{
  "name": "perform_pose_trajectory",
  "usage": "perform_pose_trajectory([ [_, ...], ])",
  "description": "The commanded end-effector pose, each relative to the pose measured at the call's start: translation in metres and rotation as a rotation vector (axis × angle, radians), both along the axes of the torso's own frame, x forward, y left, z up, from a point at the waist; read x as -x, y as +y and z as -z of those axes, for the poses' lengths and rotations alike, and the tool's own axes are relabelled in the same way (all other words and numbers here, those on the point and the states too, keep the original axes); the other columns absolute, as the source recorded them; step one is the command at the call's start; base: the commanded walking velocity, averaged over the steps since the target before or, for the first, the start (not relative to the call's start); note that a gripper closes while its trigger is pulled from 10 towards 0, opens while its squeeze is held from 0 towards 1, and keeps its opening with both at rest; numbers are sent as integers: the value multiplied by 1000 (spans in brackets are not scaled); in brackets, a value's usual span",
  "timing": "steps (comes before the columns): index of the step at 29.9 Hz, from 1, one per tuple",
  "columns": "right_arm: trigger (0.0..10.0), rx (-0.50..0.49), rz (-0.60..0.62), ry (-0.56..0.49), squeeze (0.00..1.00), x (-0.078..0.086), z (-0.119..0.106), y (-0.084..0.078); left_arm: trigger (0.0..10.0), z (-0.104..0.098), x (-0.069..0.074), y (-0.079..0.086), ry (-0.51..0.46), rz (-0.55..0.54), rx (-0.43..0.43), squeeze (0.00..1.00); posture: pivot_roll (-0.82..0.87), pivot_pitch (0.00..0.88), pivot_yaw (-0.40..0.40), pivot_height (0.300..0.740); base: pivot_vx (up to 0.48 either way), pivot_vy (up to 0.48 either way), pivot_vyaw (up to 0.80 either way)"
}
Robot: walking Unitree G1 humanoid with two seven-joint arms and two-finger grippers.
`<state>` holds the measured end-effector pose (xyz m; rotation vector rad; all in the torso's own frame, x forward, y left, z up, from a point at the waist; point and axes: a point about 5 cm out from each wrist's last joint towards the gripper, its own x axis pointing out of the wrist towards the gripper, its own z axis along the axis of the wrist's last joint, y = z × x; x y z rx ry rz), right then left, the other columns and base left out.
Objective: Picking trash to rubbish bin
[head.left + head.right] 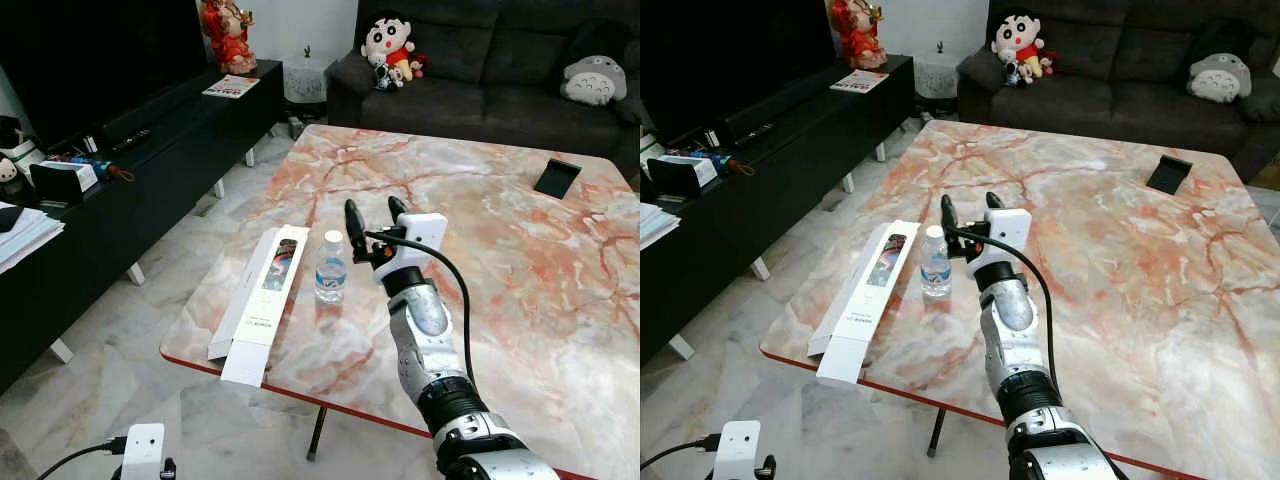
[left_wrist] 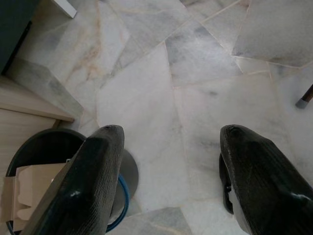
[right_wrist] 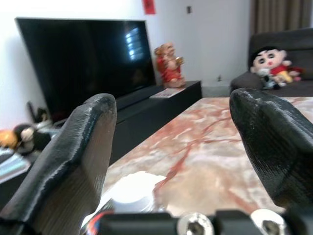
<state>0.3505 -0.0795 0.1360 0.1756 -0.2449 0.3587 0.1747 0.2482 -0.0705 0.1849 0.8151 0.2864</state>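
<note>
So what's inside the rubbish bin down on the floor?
In the rubbish bin a piece of folded cardboard shows. The left gripper, open above it, has a finger covering the rest.

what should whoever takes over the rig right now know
Right gripper: open, raised over the table just right of the bottle, holding nothing.
Left gripper: open, hanging low over the floor, near the bin.
Trash: the bottle stands upright; the box lies at the table's left edge.
Done: nothing picked up yet.
Left: grasp the bottle, drop it in the bin, then the box.
</note>
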Motion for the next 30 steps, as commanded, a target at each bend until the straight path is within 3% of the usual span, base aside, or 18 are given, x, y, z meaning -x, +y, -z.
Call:
perform_pose_trajectory([
  [1,10000,29,-41,20,0,1,3,8,10000,2,4,2,16,-7,4,0,-11,0,-21,740,0,0,0],
  [15,10000,89,-190,108,0,9,19,43,10000,3,5,2,28,-8,14,0,2,0,-20,740,0,0,0],
  [30,10000,109,-183,121,0,6,18,49,10000,3,7,4,30,-12,12,0,13,0,-22,740,0,0,0],
])
